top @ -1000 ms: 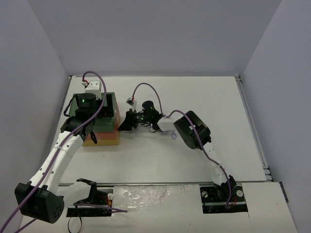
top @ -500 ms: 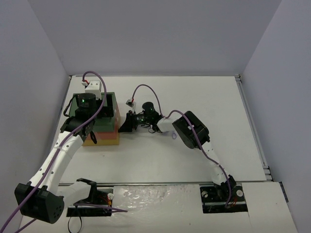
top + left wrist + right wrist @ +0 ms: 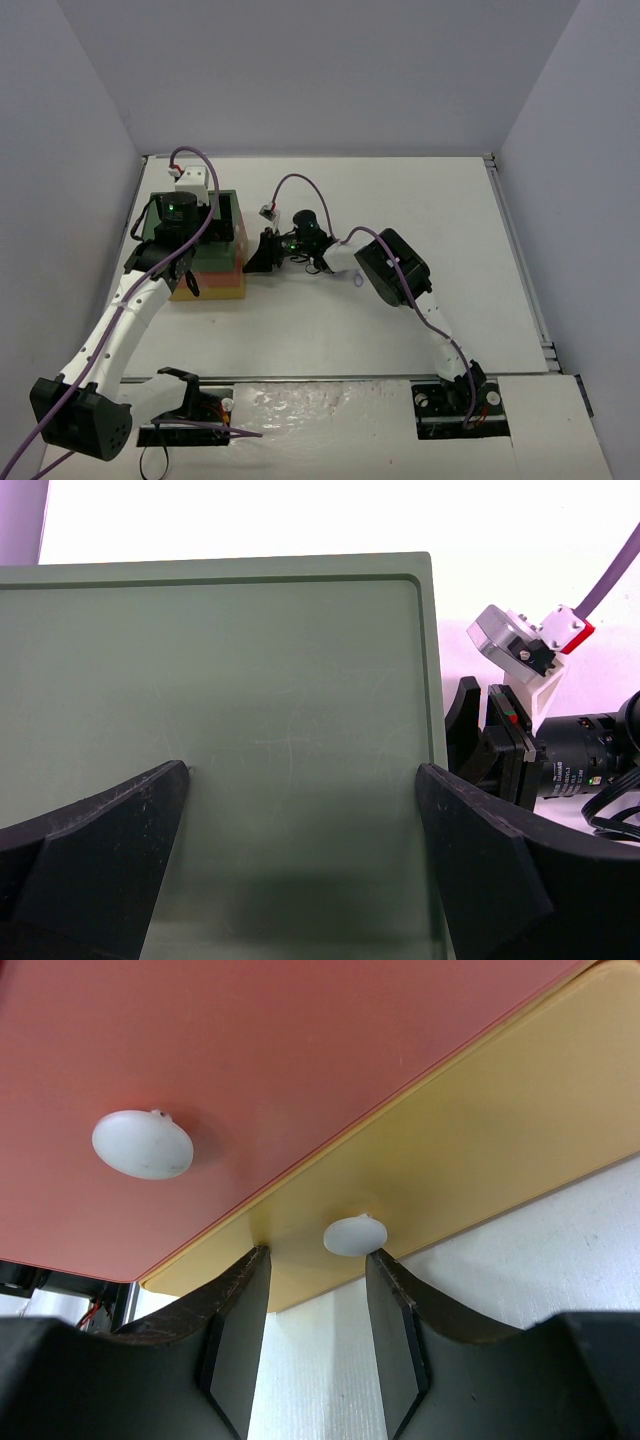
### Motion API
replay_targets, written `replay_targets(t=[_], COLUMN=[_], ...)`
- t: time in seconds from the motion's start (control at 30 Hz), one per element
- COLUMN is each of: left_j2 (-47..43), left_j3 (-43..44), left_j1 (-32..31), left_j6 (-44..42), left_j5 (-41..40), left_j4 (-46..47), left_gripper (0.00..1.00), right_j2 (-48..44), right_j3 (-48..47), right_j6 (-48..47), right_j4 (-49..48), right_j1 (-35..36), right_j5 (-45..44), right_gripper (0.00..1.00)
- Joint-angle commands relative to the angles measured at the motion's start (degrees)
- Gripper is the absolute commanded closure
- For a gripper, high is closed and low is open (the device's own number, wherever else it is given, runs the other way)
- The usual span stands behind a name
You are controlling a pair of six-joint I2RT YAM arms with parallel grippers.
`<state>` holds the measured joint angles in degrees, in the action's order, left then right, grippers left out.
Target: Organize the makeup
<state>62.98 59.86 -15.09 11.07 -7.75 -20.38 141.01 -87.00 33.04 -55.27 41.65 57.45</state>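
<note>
Drawer-opening is beginning: the right gripper (image 3: 317, 1255), jaws narrowed yet unclamped, is bracketing the yellow plastic drawer (image 3: 480, 1120) by its small white knob (image 3: 354, 1235), needing closure then a pull, while the left gripper (image 3: 300, 780) is hovering wide open over the green box top (image 3: 250, 660) and no makeup is showing.

White arms (image 3: 108, 338) with black joints (image 3: 395, 266) and purple cables (image 3: 298, 174).
</note>
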Motion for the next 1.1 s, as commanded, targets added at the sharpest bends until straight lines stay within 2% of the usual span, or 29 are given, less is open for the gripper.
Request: replay_targets(t=[0.0,0.43,1.07], left_j2=[-1.19,-1.19,-0.98], left_j3=[1.05,1.14,1.23], left_j1=[-0.64,-0.64,-0.64], left_j6=[-0.61,-0.52,-0.57], left_j5=[1.33,1.16,1.24], left_j4=[0.96,0.87,0.87], left_gripper=[0.03,0.03,0.03], right_j2=[-3.41,-5.04,-2.55], right_j3=[-3.62,-0.44,-3.34], right_j6=[0.12,4.9,5.56], right_j4=[-7.08,-11.2,-6.87], right_j1=[-0.45,-1.75,-0.22], right_j5=[0.25,-7.8,-3.94], right_gripper=[0.6,0.6,0.59])
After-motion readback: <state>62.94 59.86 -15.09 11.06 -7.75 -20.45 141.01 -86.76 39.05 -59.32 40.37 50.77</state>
